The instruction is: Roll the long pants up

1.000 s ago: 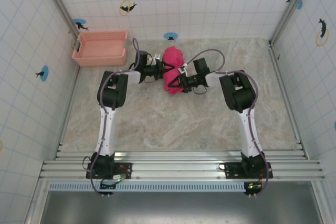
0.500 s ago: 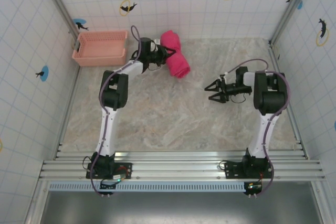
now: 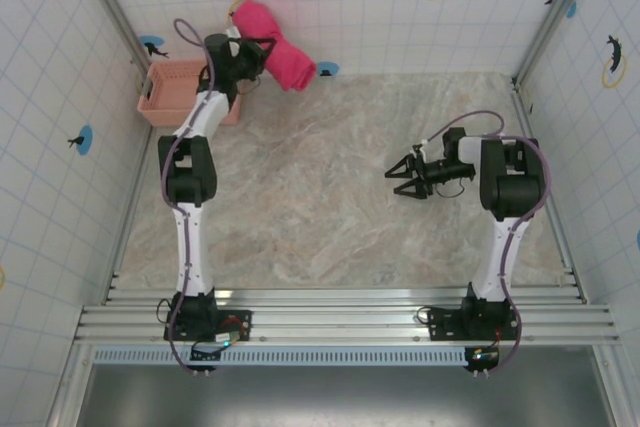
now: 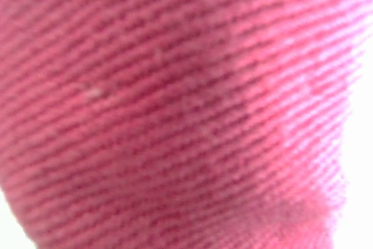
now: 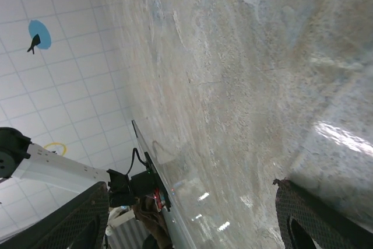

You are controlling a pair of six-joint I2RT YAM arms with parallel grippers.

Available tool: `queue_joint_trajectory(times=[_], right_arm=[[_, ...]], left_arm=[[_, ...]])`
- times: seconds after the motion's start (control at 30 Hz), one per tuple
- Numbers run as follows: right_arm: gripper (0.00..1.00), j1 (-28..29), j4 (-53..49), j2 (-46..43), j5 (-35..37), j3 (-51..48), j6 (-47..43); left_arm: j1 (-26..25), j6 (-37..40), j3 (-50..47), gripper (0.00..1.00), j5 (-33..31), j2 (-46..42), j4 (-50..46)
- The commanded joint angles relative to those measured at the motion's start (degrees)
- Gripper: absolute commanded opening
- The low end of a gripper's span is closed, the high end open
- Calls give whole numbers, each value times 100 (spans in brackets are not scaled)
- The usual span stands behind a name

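Counter: marbled stone counter (image 3: pixel 300 237), tiled walls on three sides, broad bare stretch through the middle.
Right fingers: right fingers (image 5: pixel 317 223) spread wide, holding nothing, low over the counter right of centre, well clear of walls.
Left fingers: left fingers (image 3: pixel 251 50) clamped on the long pants (image 3: pixel 280 40), far-left corner.
Pants: rolled bundle, lifted against back wall, just beside basket (image 3: pixel 165 97).
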Motion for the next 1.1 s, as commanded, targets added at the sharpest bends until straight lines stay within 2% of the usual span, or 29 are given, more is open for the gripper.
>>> queue_joint_trajectory(times=[0.0, 0.23, 0.37, 0.5, 0.7, 0.97, 1.07], right_arm=[[77, 214, -119, 312, 689, 39, -144], [78, 394, -119, 297, 556, 9, -224], [78, 493, -184, 207, 420, 12, -324], [78, 565, -382, 94, 410, 0, -446], [78, 590, -447, -129, 469, 163, -252], [78, 731, -435, -103, 700, 748, 171], [79, 830, -428, -37, 732, 888, 241]], left_arm=[[374, 317, -209, 0, -250, -1122, 761], [1135, 32, -1440, 0, -703, -1527, 1409], [1309, -670, -1848, 0, -1122, -1282, 2283], [1335, -205, -1351, 0, -1131, -953, 1481], [1347, -240, -1359, 0, -1440, -519, 1505], [1424, -300, -2514, 0, -2450, -869, 1020], [1465, -331, -2832, 0, -2748, -991, 1150]])
